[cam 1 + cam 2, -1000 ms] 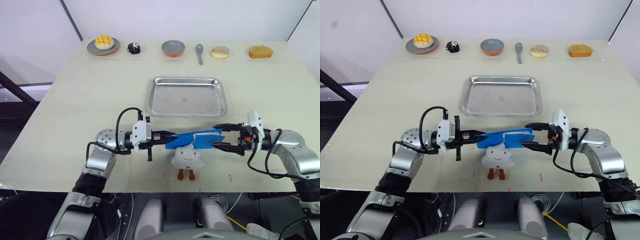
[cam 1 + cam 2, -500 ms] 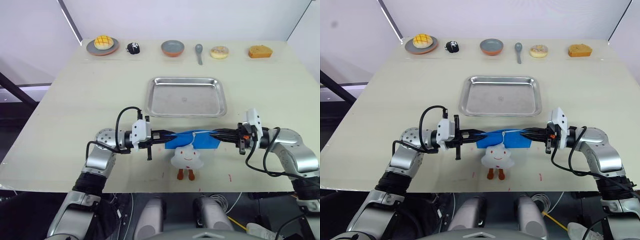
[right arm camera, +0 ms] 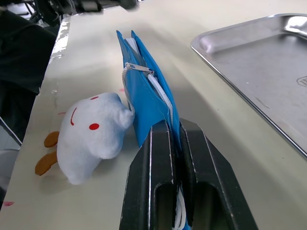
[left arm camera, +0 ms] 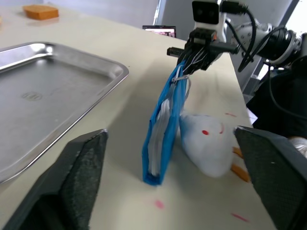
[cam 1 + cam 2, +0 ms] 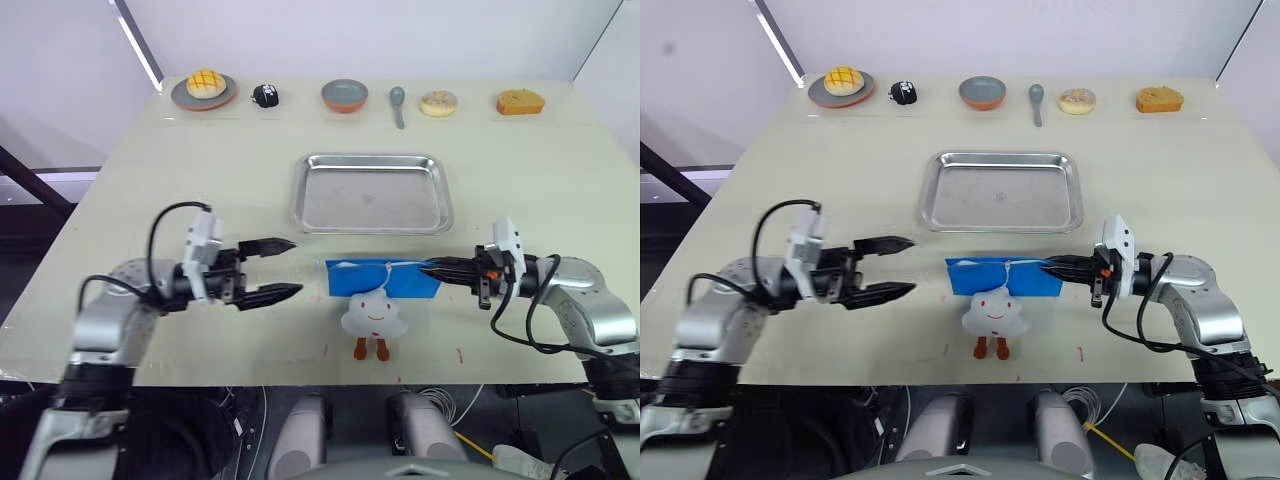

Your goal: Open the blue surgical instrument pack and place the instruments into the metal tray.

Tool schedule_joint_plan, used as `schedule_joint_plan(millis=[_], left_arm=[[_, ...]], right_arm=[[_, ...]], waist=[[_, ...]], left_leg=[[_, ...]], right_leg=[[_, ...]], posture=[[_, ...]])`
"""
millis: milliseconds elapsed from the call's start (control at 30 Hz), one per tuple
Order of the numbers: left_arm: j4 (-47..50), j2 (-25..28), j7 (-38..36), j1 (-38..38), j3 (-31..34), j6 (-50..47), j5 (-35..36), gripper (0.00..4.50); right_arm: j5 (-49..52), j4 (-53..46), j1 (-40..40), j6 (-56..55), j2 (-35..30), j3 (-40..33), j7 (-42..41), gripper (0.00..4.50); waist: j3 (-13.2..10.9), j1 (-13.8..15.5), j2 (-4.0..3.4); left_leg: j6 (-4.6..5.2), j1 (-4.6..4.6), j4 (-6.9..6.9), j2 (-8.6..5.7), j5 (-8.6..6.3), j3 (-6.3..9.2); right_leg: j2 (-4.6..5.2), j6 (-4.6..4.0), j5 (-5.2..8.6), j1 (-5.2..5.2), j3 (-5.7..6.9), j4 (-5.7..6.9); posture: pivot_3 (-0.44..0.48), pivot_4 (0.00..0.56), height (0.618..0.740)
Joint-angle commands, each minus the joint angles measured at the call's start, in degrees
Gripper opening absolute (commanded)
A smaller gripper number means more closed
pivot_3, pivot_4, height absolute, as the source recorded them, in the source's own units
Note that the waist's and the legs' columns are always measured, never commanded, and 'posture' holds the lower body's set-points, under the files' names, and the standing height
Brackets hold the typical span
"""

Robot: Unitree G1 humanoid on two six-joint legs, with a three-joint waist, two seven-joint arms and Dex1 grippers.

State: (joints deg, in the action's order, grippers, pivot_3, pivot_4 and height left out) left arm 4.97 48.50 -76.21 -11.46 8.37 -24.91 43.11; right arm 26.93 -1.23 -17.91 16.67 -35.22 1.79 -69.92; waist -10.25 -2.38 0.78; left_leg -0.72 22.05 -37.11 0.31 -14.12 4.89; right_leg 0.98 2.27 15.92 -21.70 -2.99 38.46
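Low in the frame, a white plush toy [image 5: 374, 314] leans against the blue pouch [image 5: 381, 278], which stands on edge at center. The right gripper [image 5: 432, 270] pinches its right end; the left gripper [image 5: 290, 268], center-left, gapes empty. Above sits the metal tray [image 5: 372, 193], bare.

No lettering can be read anywhere (the metal tray [image 4: 33, 96] bears only an illegible stamp).
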Motion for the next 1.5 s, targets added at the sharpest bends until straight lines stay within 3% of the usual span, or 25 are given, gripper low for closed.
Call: schedule_joint_plan(millis=[33,300,600,633,667,800,1267,1333,1467,1500], left_arm=[[6.59,2.46,-0.23,1.89,3.72,-4.78,4.45,4.47],[12.72,0.39,4.72,3.39,1.55,-5.62,1.65,4.47],[15.28,-4.18,7.70,2.15,-11.64,-4.82,-6.73,4.47],[14.55,-5.13,7.65,1.50,-13.33,-4.88,-7.43,4.10],[14.02,-5.86,7.65,1.02,-14.44,-4.96,-7.88,3.99],[10.73,-8.66,8.25,-0.82,-18.03,-1.45,-12.92,2.48],[-0.19,-15.58,7.82,-4.59,-26.93,9.49,-26.38,2.48],[-0.54,-16.17,7.63,-5.00,-27.61,9.26,-26.83,1.89],[-0.28,-16.37,6.90,-5.30,-28.00,9.55,-27.13,0.16],[-0.31,-16.34,6.79,-5.34,-27.97,9.93,-27.27,0.03]], right_arm=[[0.25,-0.23,-0.64,-1.12,-0.87,-1.54,-0.34,0.00],[-0.12,1.54,-1.52,-1.94,-1.48,-1.81,-0.57,0.00],[-0.59,1.46,-1.70,-2.28,-1.54,-1.47,-0.17,0.00],[-0.60,1.30,-1.68,-2.19,-1.58,-1.45,-0.13,0.00],[-0.56,1.08,-1.61,-2.06,-1.61,-1.47,-0.06,0.00],[-0.24,0.36,-1.32,-1.53,-1.78,-1.54,0.26,0.00],[0.50,-2.21,-0.23,0.34,-1.75,-1.35,1.58,0.00],[0.50,-2.33,-0.19,0.42,-1.80,-1.32,1.67,0.00],[0.57,-2.61,-0.05,0.54,-1.81,-1.27,1.90,0.00],[0.57,-2.66,0.00,0.56,-1.81,-1.27,1.93,0.00]], waist=[[-0.02,0.16,-0.04],[-0.04,0.34,-0.06],[-0.05,0.36,-0.05],[-0.05,0.35,-0.05],[-0.06,0.36,-0.08],[-0.06,0.39,-0.08],[-0.05,0.40,-0.08],[-0.05,0.41,-0.08],[-0.04,0.40,-0.09],[-0.04,0.40,-0.09]], left_leg=[[0.00,0.00,0.00,0.00,0.00,-0.01],[0.00,0.00,0.00,-0.01,0.00,-0.02],[0.00,0.06,0.05,-0.01,0.00,-0.05],[0.00,0.06,0.05,-0.01,0.00,-0.05],[0.00,0.07,0.05,-0.01,0.00,-0.04],[0.00,0.05,0.05,-0.05,0.00,-0.10],[0.00,0.07,0.04,-0.05,0.00,-0.10],[0.00,0.07,0.04,-0.05,0.00,-0.09],[0.00,0.08,0.04,-0.05,0.00,-0.10],[0.00,0.07,0.04,-0.05,0.00,-0.10]], right_leg=[[0.02,0.00,0.00,0.00,-0.01,-0.01],[0.03,-0.01,-0.01,0.01,-0.01,-0.06],[0.02,-0.01,-0.02,0.01,-0.02,-0.20],[0.01,-0.01,-0.02,0.01,-0.01,-0.20],[0.00,-0.02,-0.02,0.01,0.01,-0.20],[0.01,-0.01,-0.03,0.02,-0.01,-0.20],[0.00,-0.01,-0.03,0.03,0.01,-0.23],[0.00,-0.01,-0.03,0.03,0.01,-0.23],[0.00,0.00,-0.03,0.04,0.03,-0.23],[0.00,0.00,-0.03,0.04,0.03,-0.22]], posture=[[0.000,0.150,0.740],[0.000,0.150,0.740],[0.000,0.150,0.740],[0.000,0.150,0.740],[0.000,0.150,0.740],[0.000,0.150,0.740],[0.000,0.150,0.740],[0.000,0.150,0.740],[0.000,0.150,0.740],[0.000,0.150,0.740]])
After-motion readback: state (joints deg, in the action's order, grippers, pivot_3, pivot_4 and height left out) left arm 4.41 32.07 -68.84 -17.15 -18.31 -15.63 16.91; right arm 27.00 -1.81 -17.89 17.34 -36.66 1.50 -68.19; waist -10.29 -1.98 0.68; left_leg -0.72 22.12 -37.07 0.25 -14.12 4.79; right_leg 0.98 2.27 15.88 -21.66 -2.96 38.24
